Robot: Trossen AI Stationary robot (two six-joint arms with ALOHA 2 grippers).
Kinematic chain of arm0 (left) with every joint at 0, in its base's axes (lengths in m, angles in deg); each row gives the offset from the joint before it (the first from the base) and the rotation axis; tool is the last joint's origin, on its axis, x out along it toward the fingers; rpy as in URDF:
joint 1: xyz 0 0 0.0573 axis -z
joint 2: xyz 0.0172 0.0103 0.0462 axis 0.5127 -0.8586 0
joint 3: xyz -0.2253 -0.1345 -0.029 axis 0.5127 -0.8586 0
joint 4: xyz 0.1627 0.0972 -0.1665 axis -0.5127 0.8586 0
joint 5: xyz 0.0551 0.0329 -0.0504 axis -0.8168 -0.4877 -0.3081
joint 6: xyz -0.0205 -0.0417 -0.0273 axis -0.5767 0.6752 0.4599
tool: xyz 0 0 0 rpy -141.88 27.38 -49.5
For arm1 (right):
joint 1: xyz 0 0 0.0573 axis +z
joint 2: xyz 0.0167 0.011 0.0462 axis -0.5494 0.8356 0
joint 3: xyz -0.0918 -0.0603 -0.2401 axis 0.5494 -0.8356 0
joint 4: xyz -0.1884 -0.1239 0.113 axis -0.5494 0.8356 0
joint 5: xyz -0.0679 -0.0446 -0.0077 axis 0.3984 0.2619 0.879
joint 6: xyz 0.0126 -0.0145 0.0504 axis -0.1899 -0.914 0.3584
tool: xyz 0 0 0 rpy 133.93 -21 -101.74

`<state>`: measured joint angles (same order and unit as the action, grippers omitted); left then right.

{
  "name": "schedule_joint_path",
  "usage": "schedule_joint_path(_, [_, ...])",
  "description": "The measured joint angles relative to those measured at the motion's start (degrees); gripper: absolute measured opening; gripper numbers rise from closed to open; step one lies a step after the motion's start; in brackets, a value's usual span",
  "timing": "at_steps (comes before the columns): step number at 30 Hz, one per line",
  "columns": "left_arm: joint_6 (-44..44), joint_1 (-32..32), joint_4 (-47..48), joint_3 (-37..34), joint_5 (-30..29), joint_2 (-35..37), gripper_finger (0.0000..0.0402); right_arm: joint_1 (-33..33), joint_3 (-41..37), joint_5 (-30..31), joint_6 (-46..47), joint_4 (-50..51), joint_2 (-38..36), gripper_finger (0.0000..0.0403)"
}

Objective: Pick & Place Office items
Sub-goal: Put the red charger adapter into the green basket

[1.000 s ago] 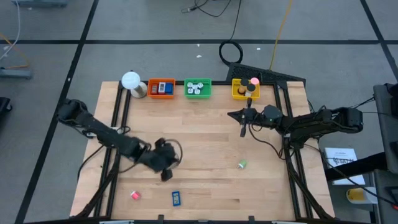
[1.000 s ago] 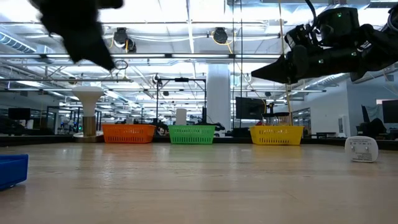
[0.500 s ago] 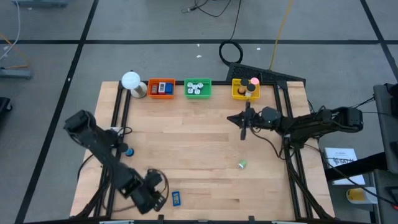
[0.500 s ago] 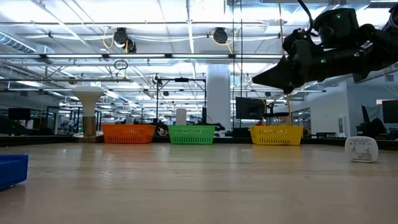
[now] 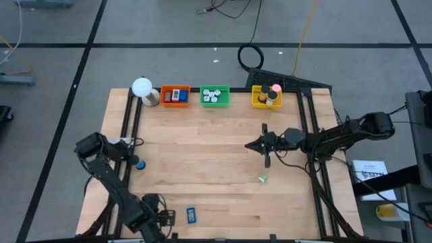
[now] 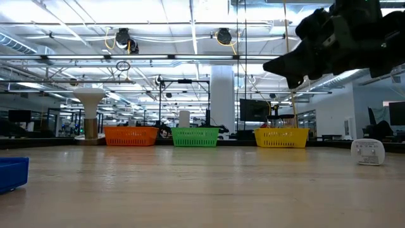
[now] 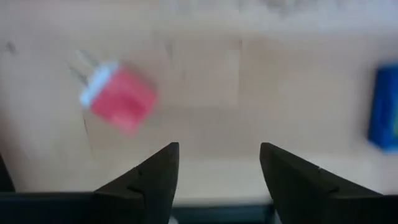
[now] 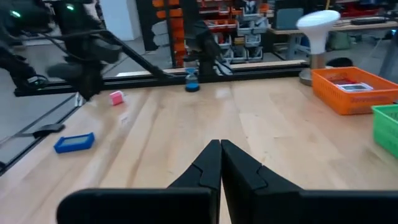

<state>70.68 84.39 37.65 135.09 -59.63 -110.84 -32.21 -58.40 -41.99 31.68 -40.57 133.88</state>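
My left gripper [image 7: 217,149] stands open and points down over the table's near left corner [image 5: 152,214]. A red and white plug lies on the wood just beyond its fingertips, untouched; the right wrist view shows the same piece [image 8: 115,97] beside that arm. A blue flat piece [image 5: 191,214] lies flat a little to the right of it [image 7: 385,115]. A tiny green bit [image 5: 262,178] lies at the near right. My right gripper [image 8: 219,146] is shut and empty, held level above the table's right half [image 5: 250,145].
Orange [image 5: 175,95], green [image 5: 214,96] and yellow [image 5: 266,96] trays stand in a row along the far edge, each with pieces in it. A white lamp [image 5: 142,88] stands left of them. Black frame rails [image 5: 125,135] run along the table's sides. Bare wood spans the middle.
My left gripper has swung from the table's middle left toward the near left corner, sinking a little and rolling about its own axis. It now stands over the red piece. My right gripper has swung a short way toward the near edge, still shut.
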Motion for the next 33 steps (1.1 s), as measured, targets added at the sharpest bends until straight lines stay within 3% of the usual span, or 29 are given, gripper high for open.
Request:
schedule_joint_path(5, [-2.43, -0.57, 4.46, -0.02, -0.21, -0.97, 0.0243, 4.57, 0.0, 4.15, -2.99, -1.47, 0.0, 0.0])
schedule_joint_path(14, [1.64, 3.97, 5.17, 0.96, 9.44, -0.85, 0.0246, 6.5, 0.0, 5.4, -2.93, -2.16, 0.0, 0.0])
schedule_joint_path(28, [2.71, 5.32, 5.31, -0.22, 4.54, -5.29, 0.0246, 9.23, 0.0, 5.42, -0.94, -2.61, 0.0, 0.0])
schedule_joint_path(33, [1.9, 5.16, 8.07, -0.26, -2.6, -6.25, 0.0246, 9.56, 0.0, 5.44, -1.77, -3.06, 0.0, 0.0])
